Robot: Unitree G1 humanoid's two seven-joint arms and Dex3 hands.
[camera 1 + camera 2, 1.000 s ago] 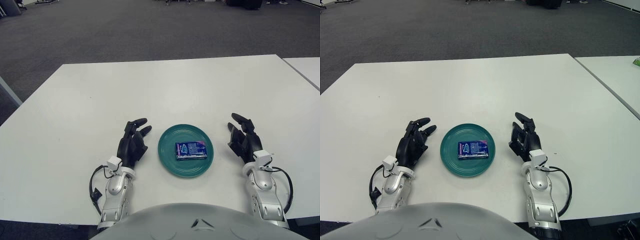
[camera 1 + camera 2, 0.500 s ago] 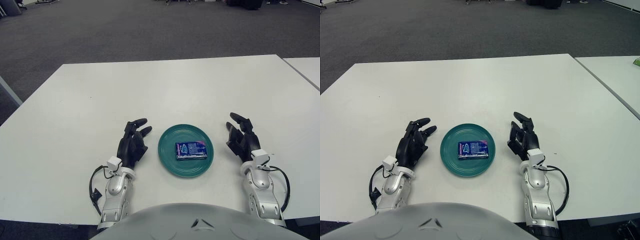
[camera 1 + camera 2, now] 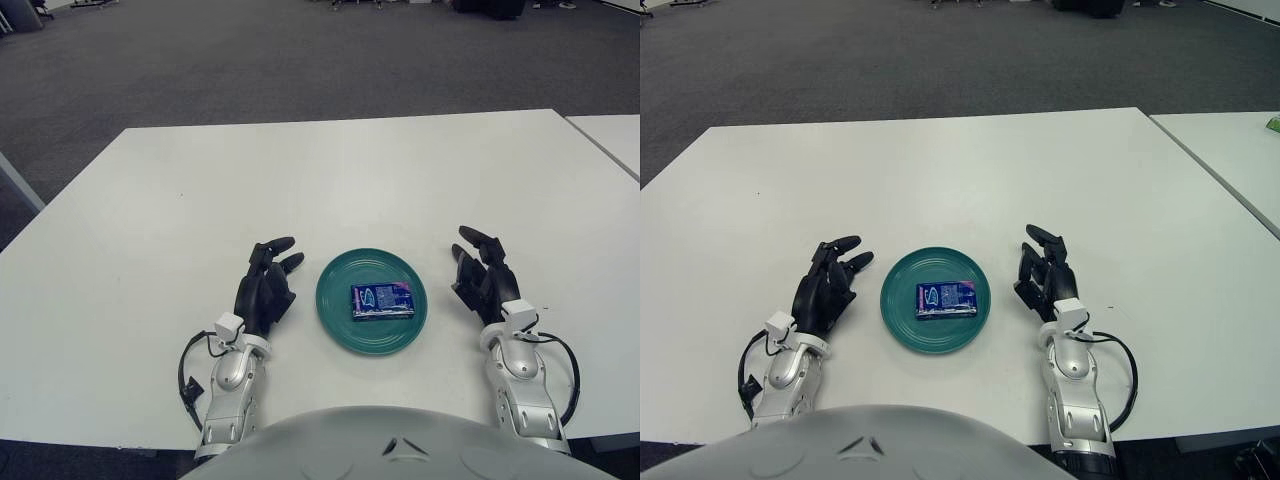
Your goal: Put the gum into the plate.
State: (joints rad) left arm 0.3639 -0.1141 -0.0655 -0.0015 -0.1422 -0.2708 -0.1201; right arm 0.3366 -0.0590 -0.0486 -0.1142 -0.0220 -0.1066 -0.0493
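A blue pack of gum (image 3: 381, 299) lies flat inside the teal plate (image 3: 345, 320) near the table's front edge. My left hand (image 3: 267, 284) rests on the table just left of the plate, fingers relaxed and empty. My right hand (image 3: 483, 275) is just right of the plate, fingers spread and empty. Neither hand touches the plate or the gum.
The white table (image 3: 300, 180) stretches far behind the plate. A second white table (image 3: 1230, 150) stands to the right across a narrow gap. Grey carpet lies beyond.
My right hand has shifted slightly left toward the plate. The left hand, plate and gum have not moved.
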